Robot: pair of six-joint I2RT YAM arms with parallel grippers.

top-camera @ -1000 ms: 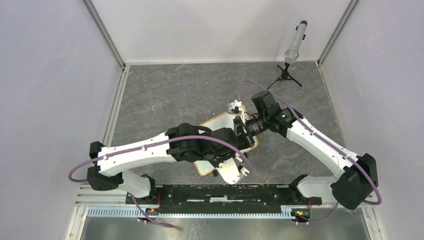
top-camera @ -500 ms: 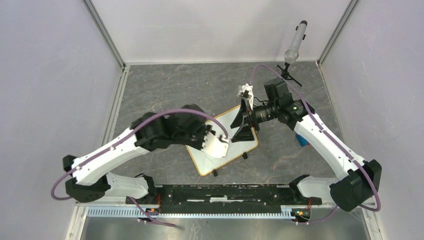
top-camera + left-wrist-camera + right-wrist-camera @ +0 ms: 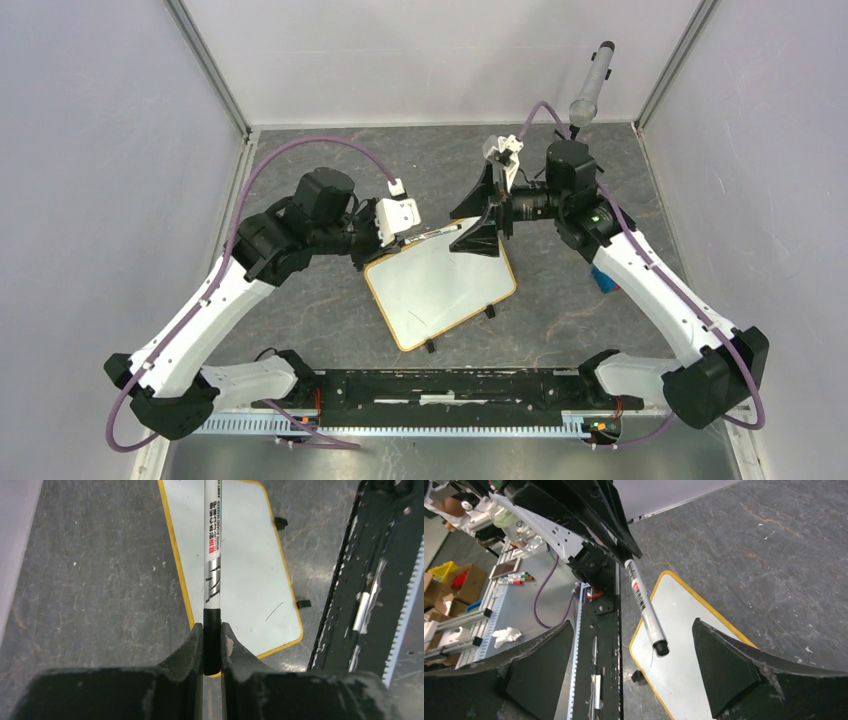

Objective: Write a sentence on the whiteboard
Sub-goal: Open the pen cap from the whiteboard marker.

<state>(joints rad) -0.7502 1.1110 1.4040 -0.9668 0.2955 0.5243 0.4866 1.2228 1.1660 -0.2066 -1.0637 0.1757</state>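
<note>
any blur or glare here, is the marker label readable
Left wrist view: sharp; the print on the whiteboard marker reads clearly, the left pincer clamped on its black end dark but crisp. Right wrist view: marker in focus, the open right pincer near the lens almost black, little detail. Top external view: even light, no glare on the whiteboard, soft shadows only.

Txt on marker (image 3: 212, 575) reads "WHITE BOARD MARKER", plus code, prob. "AWM…".

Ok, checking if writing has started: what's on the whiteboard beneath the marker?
The whiteboard is nearly blank: one short thin dark stroke near a corner. The strip directly beneath the marker, held in the left gripper, is covered.
</note>
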